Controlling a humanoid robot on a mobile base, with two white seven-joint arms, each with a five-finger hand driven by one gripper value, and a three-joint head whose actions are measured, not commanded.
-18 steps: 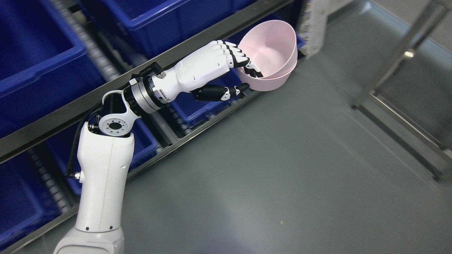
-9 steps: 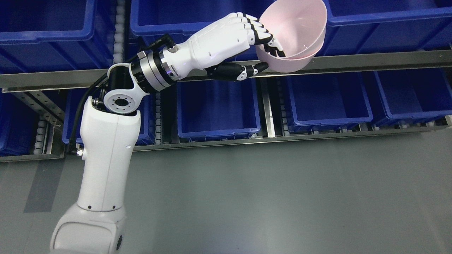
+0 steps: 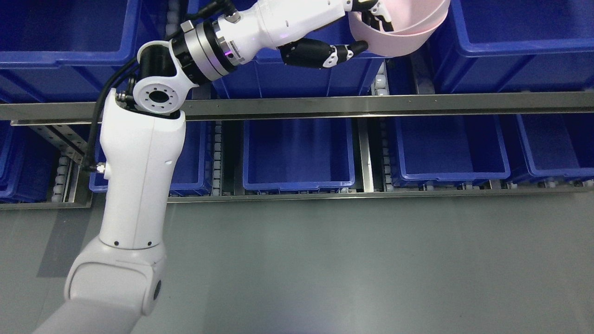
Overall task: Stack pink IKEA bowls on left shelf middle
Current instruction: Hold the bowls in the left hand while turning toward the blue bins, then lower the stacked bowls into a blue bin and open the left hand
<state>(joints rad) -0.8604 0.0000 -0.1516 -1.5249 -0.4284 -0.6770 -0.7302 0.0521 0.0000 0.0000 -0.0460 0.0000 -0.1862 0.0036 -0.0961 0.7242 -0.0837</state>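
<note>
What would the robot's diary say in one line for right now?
left hand: shut on pink bowl | bowl: held up at top of view, before upper blue bins | right hand: out of view | step: not placed yet

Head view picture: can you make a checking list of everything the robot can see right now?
Surface: grey floor, bare where seen.
Job's things: pink bowls, looks like two nested, held up at the top edge, partly cut off.
Clutter: nothing seen.
Grippers: left hand shut on the pink bowls, fingers inside the rim, thumb under it; right hand not in view.
Cables: black cable runs along the left arm near the elbow joint.
Surroundings: metal shelf rail with blue bins above and below it; the lower ones look empty.
</note>
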